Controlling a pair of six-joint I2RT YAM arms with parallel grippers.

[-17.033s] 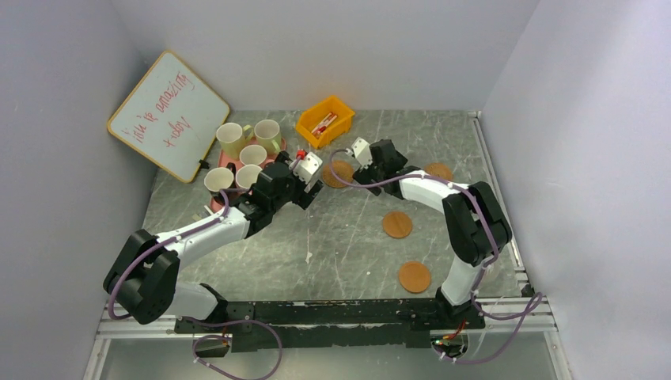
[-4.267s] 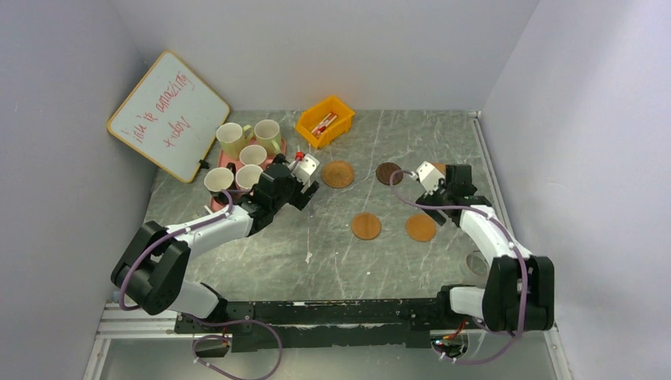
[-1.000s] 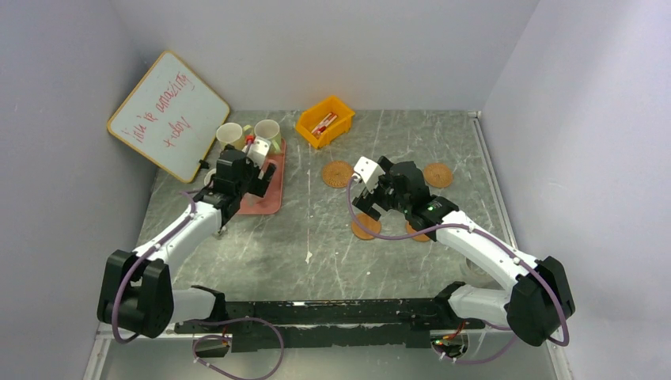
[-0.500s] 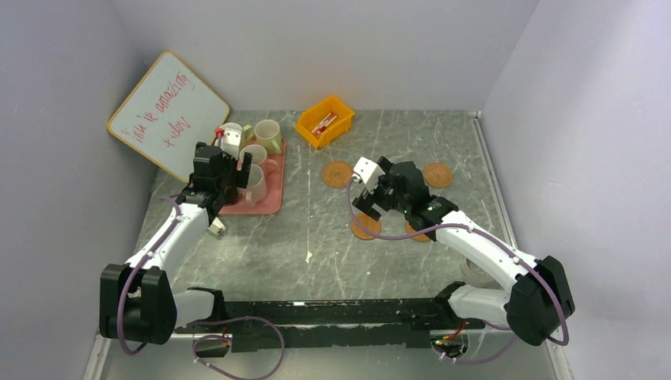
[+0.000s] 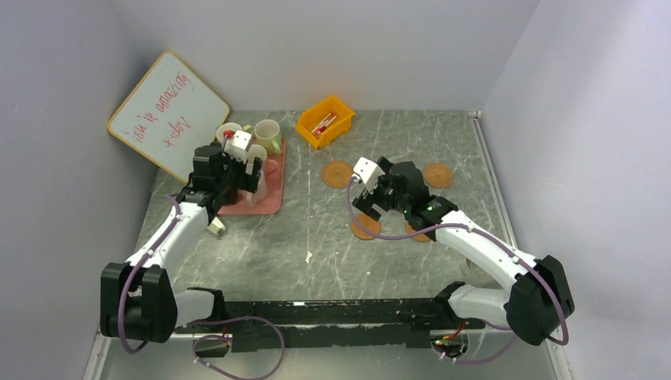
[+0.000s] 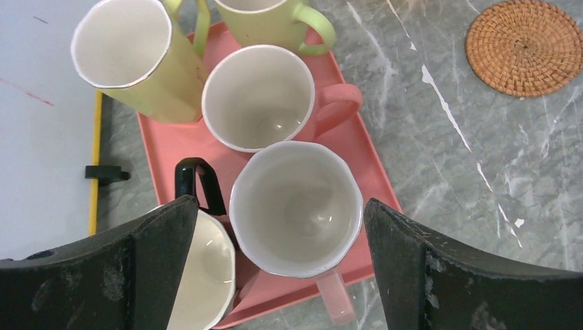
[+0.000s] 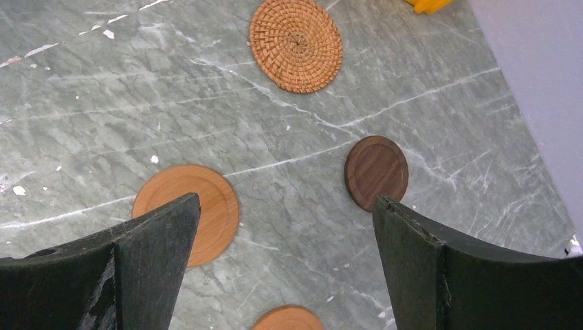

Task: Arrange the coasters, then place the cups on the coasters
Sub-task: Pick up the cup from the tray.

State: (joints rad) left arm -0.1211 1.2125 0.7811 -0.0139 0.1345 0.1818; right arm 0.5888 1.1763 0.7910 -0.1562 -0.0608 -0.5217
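**Both grippers wide open and empty; cups at tray, coasters on table**

The table (image 5: 316,245) carries everything. A whiteboard (image 5: 168,115) leans at its far left. The left gripper (image 6: 280,206) hangs over the pink tray (image 6: 165,148) with its jaws spread fully, holding nothing. The right gripper (image 7: 285,203) hangs over the coasters at mid-table, equally wide and also empty. The contents of the yellow bin (image 5: 324,121) are too small to identify.

Cups: all stand upright.
- The near pink cup (image 6: 295,206) sits between the left fingers; contact cannot be confirmed.
- The second pink cup (image 6: 260,96) stands just behind it.
- One green cup (image 6: 124,51) stands far left.
- The other green cup (image 6: 265,20) is cut off by the top edge.
- The black cup (image 6: 203,271), at the tray's near-left edge, is largely hidden behind a finger.

Coasters: all lie flat and apart.
- The woven coaster (image 7: 295,45) shows fully.
- The dark coaster (image 7: 376,172) shows only in the wrist view.
- One orange coaster (image 7: 196,210) is partly covered by a finger.
- A second orange coaster (image 7: 287,317) is cut off at the bottom edge.
- The third orange coaster (image 5: 437,175) lies well to the right.
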